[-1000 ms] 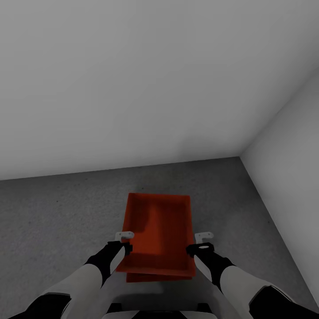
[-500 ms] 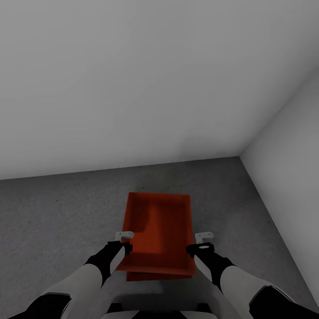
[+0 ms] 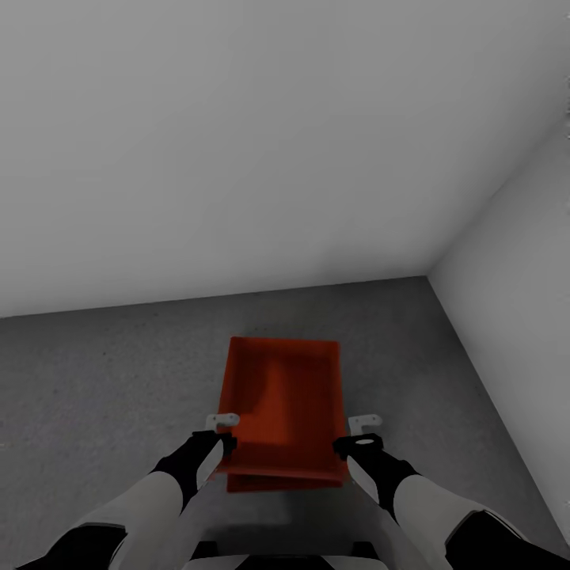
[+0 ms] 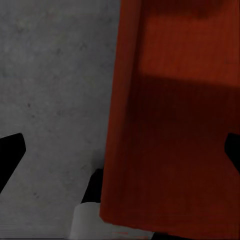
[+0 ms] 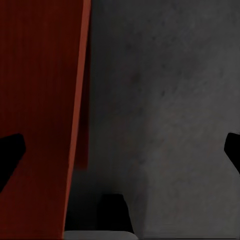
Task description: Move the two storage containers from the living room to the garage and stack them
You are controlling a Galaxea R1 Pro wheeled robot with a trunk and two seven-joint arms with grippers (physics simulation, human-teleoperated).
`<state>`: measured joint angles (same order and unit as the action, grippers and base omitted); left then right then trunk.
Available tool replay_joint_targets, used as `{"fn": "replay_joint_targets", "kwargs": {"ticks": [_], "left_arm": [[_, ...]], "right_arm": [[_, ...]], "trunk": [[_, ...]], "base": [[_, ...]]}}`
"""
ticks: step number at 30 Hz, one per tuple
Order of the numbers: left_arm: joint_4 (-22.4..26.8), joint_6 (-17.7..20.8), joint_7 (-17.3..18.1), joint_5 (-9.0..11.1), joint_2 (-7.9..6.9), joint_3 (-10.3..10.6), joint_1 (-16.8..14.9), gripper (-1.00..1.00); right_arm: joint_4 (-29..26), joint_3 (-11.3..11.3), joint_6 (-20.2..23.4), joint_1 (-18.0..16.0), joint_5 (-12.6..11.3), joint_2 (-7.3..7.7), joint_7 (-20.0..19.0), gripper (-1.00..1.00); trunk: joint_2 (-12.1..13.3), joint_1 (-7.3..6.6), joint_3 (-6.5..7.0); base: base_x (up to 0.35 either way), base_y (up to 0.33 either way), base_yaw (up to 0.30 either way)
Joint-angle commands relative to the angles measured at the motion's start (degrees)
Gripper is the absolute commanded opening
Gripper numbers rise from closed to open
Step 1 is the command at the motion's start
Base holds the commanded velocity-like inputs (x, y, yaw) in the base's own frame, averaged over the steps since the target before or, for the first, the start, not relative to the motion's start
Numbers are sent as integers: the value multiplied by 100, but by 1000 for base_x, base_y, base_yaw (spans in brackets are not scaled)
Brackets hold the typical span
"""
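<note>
— In a corner of the garage, where two pale grey walls (image 3: 237, 142) meet the dark grey floor (image 3: 103, 380): what sits before the robot?

— Two orange-red storage containers, one nested on the other. The upper container (image 3: 285, 404) lies open side up; a strip of the lower container (image 3: 277, 483) peeks out under its near edge.

— And the arms?

— The left gripper (image 3: 222, 427) sits at the upper container's left wall, the right gripper (image 3: 363, 431) at its right wall. In the left wrist view the fingertips (image 4: 12, 155) stand wide apart, straddling the container wall (image 4: 120, 125). In the right wrist view the fingertips (image 5: 10, 155) also stand wide apart around that side's wall (image 5: 77, 125). Neither pincer is clamped.

— Is the stack on the ground?

— From the head view it appears low over the floor; whether it touches cannot be told.
</note>
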<state>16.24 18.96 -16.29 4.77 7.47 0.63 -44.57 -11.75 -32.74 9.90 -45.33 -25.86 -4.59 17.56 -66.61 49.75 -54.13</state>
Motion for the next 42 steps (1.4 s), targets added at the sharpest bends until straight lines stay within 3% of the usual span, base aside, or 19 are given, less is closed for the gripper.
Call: {"fn": "replay_joint_targets", "kwargs": {"ticks": [1, 18, 42], "left_arm": [[11, 26, -31, 51, 1, 6, 0, 100], [13, 20, -59, 51, 0, 14, 1, 100], [14, 20, -59, 51, 0, 24, 0, 100]], "right_arm": [[-12, -48, 38, -2, -33, 3, 37, 100], [-12, -41, 38, -2, -79, -5, 37, 100], [-12, -40, 38, -1, -86, -7, 37, 100]], "trunk": [[-3, -3, -3], [-3, -3, 5], [-3, -3, 210]], "base": [[-304, 0, 0], [-120, 0, 0], [0, 0, 0]]}}
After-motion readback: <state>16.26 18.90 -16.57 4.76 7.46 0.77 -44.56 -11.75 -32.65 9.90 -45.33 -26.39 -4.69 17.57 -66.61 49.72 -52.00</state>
